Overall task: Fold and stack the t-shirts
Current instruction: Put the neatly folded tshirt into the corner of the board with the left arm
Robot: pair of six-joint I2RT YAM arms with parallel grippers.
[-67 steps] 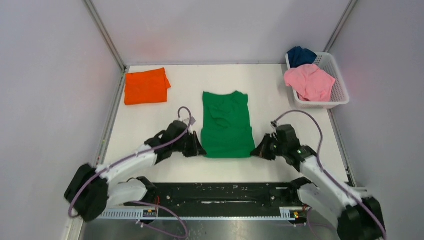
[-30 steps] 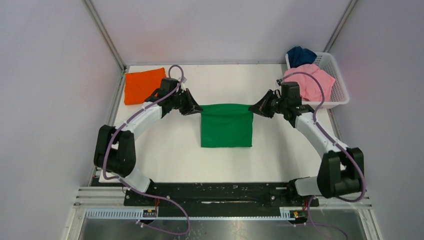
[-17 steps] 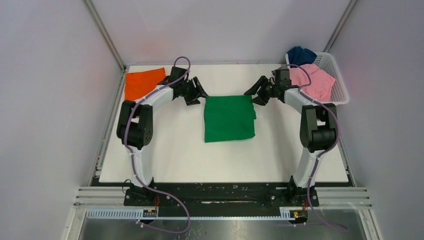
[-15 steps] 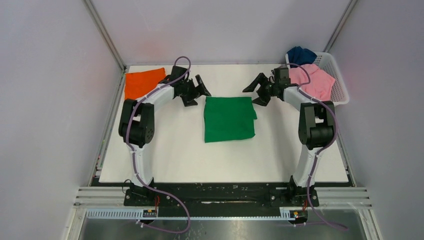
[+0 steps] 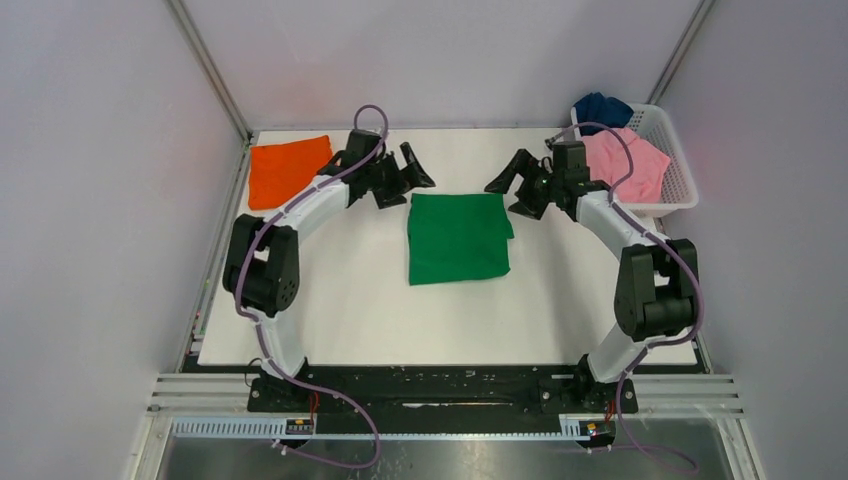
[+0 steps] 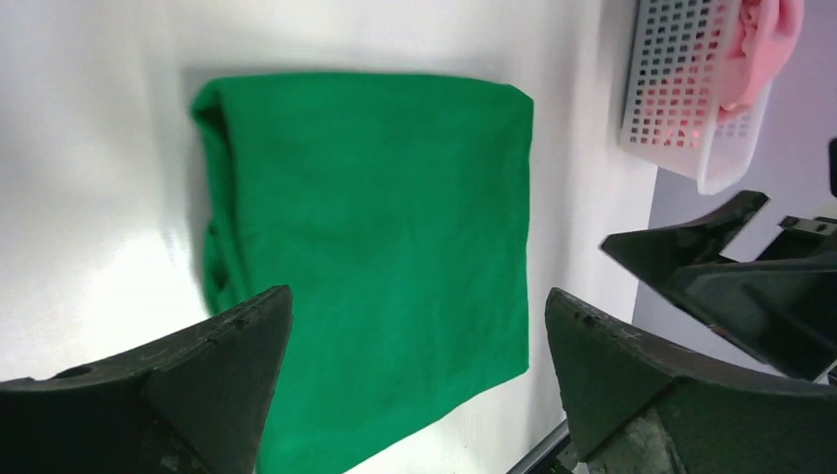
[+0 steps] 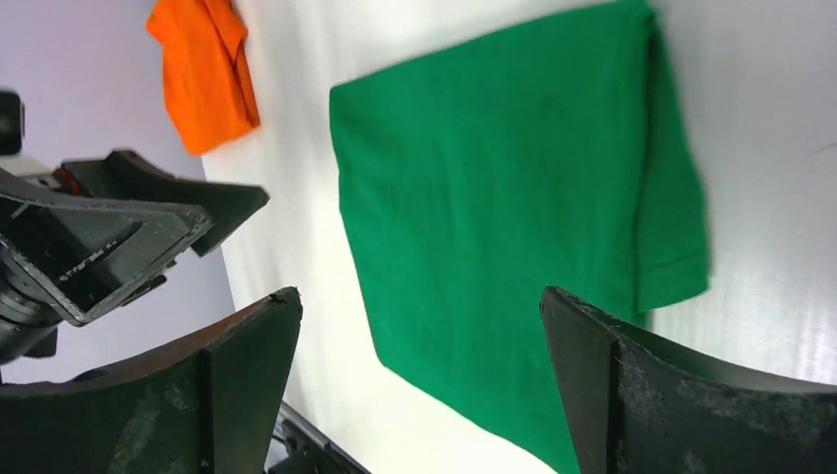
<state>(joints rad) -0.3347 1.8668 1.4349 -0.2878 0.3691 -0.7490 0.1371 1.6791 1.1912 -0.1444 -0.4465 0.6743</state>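
Note:
A bright green t-shirt (image 5: 459,237) lies folded into a near square at the middle of the table, its folded-over edge toward the far side. My left gripper (image 5: 408,186) hovers off its far-left corner, open and holding nothing. My right gripper (image 5: 505,198) hovers off the far-right corner, also open and empty. The left wrist view (image 6: 418,292) and the right wrist view (image 7: 419,292) each show wide jaws above the green t-shirt (image 6: 375,247) (image 7: 503,207) with no cloth between them. An orange t-shirt (image 5: 289,170), folded square, lies at the far left.
A white basket (image 5: 672,190) at the far right corner holds a crumpled pink t-shirt (image 5: 625,160) and a navy t-shirt (image 5: 601,108). Grey walls close in the table on three sides. The black rail with the arm bases (image 5: 440,390) runs along the near edge.
Both grippers carried the green t-shirt's near edge over to the far edge, then opened and let it go. They have since drawn slightly up. The shirt now lies folded in half.

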